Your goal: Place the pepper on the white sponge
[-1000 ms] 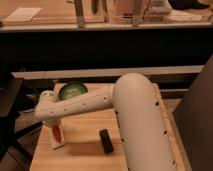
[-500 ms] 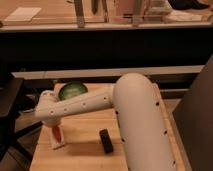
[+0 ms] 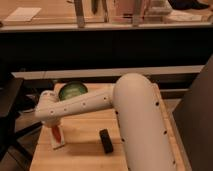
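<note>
The red-orange pepper (image 3: 56, 133) hangs upright just below the end of my white arm, over the white sponge (image 3: 58, 142) at the left of the wooden table (image 3: 85, 150). The pepper's tip is in front of the sponge's lower part. My gripper (image 3: 54, 126) is at the pepper's upper end, mostly hidden by the arm's wrist. The sponge shows beside and below the pepper.
A green bowl (image 3: 72, 90) sits at the table's back left, just behind my arm. A small black block (image 3: 106, 141) lies near the table's middle front. My arm's large white body (image 3: 145, 125) covers the right half of the table. A dark shelf runs behind.
</note>
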